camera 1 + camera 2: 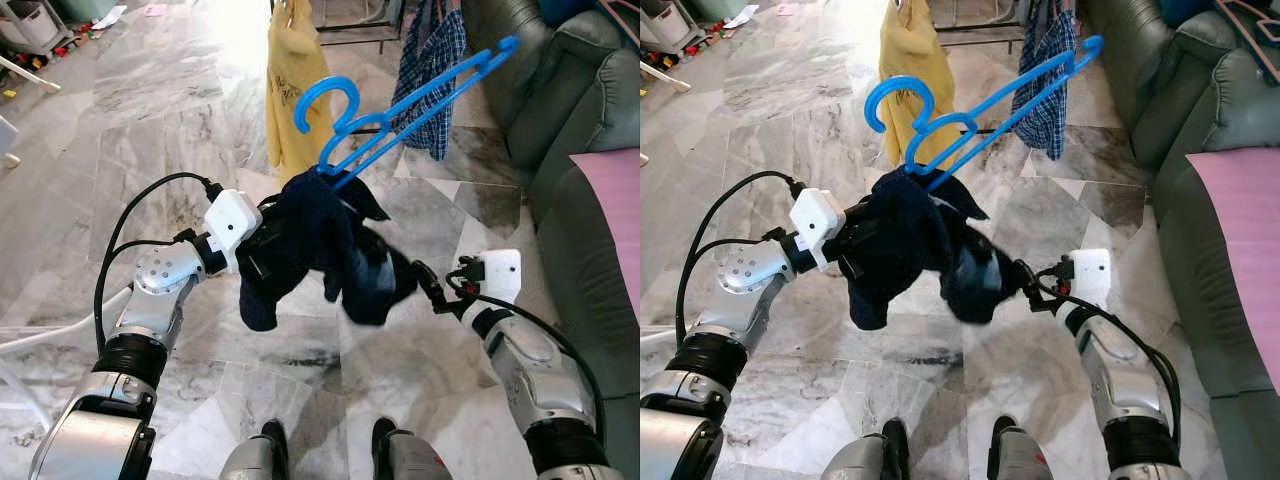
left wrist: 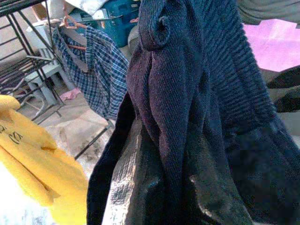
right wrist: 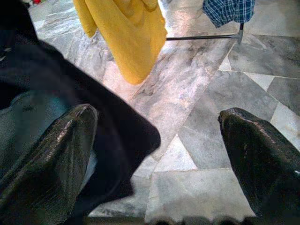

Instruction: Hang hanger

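A blue plastic hanger point(image 1: 420, 85) tilts up in front of me, its hook point(image 1: 322, 100) pointing left. A dark navy garment point(image 1: 320, 250) is bunched around the hanger's lower end and hangs in folds. My left gripper point(image 2: 168, 187) is buried in that cloth and shut on it; in the left wrist view the fabric is pinched between the black fingers point(image 2: 124, 187). My right gripper point(image 3: 157, 140) is open beside the garment's right edge, with one finger point(image 3: 51, 159) against the dark cloth and the other over bare floor.
A yellow garment point(image 1: 290, 90) and a blue plaid shirt point(image 1: 435, 70) hang on a black drying rack point(image 1: 980, 30) ahead. A grey-green sofa point(image 1: 580, 120) with a pink cushion point(image 1: 612, 220) lines the right side. Marble floor point(image 1: 130, 130) spreads to the left.
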Motion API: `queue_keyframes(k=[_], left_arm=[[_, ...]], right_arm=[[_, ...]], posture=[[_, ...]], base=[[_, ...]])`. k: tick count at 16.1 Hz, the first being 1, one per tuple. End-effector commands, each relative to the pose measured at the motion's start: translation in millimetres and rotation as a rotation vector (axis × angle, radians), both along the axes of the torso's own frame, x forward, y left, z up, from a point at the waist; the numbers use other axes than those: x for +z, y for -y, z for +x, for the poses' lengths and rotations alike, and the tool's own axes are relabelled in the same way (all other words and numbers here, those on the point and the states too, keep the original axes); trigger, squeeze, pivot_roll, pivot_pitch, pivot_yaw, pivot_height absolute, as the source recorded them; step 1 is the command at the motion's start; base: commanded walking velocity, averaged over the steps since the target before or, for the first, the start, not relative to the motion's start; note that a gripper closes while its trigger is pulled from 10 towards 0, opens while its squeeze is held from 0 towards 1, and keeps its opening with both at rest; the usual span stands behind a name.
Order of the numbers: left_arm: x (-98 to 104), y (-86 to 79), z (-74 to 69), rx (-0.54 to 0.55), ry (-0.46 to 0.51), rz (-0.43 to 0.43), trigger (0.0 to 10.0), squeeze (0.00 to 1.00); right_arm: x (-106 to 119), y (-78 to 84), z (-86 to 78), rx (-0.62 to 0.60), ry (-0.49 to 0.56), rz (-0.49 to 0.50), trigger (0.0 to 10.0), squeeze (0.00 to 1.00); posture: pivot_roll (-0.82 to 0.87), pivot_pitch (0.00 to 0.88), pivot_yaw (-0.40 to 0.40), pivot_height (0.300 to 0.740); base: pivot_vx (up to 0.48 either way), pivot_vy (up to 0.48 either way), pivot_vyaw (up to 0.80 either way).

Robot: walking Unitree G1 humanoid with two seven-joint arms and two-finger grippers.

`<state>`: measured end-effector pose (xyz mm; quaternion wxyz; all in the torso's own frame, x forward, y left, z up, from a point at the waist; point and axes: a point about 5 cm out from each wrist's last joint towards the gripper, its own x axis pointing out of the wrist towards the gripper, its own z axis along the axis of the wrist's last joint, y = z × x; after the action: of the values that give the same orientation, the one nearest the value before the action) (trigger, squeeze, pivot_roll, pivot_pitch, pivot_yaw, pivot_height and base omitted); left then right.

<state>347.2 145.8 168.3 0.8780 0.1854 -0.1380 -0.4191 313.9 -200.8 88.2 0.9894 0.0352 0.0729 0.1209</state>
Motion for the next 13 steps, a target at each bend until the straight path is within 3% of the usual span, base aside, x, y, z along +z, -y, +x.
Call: queue_keyframes(k=[1,2,4,5,6,8,11,13], left_arm=[[5.2,-1.5,-1.0,0.0,0.023,-0.018,0.0,0.0],[5.6,6.0,-3.0,-0.014,0.024,-0.051,0.0,0.0],[6.0,16.8,-5.7,-0.026,0.025,-0.086,0.0,0.0],[5.5,17.3,-6.3,-0.02,0.02,-0.089,0.0,0.0],[2.3,16.0,-5.6,0.004,0.022,-0.074,0.0,0.0],[-10.6,12.2,-5.4,0.062,0.007,-0.052,0.0,0.0],[-24.4,14.3,-5.6,0.128,-0.026,-0.064,0.0,0.0],[-25.5,16.4,-4.1,0.146,-0.031,-0.078,0.0,0.0]], right_arm=[[-5.7,0.4,-2.4,-0.013,-0.027,0.012,10.0,1.0],[-16.6,-5.5,-2.6,-0.004,-0.107,0.079,10.0,0.0],[-29.8,-20.9,-5.9,0.049,-0.205,0.169,10.0,0.0],[-29.7,-24.2,-6.9,0.065,-0.203,0.173,10.0,0.0],[-24.5,-23.4,-6.4,0.059,-0.149,0.153,10.0,0.0],[-6.9,-19.5,-4.9,0.019,-0.035,0.229,10.0,0.0],[-9.8,-25.4,-12.1,0.042,-0.028,0.185,10.0,0.0],[-7.8,-31.0,-14.4,0.038,-0.014,0.223,10.0,0.0]], posture=[[-0.1,0.261,0.078,0.74],[-0.1,0.264,0.077,0.74],[-0.1,0.266,0.074,0.74],[-0.1,0.267,0.075,0.74],[-0.1,0.267,0.073,0.74],[-0.1,0.268,0.074,0.74],[-0.1,0.268,0.079,0.74],[-0.11,0.268,0.082,0.74]], base=[[0.0,0.0,0.0],[0.0,0.0,0.0],[0.0,0.0,0.0],[0.0,0.0,0.0],[0.0,0.0,0.0],[0.0,0.0,0.0],[0.0,0.0,0.0],[0.0,0.0,0.0]])
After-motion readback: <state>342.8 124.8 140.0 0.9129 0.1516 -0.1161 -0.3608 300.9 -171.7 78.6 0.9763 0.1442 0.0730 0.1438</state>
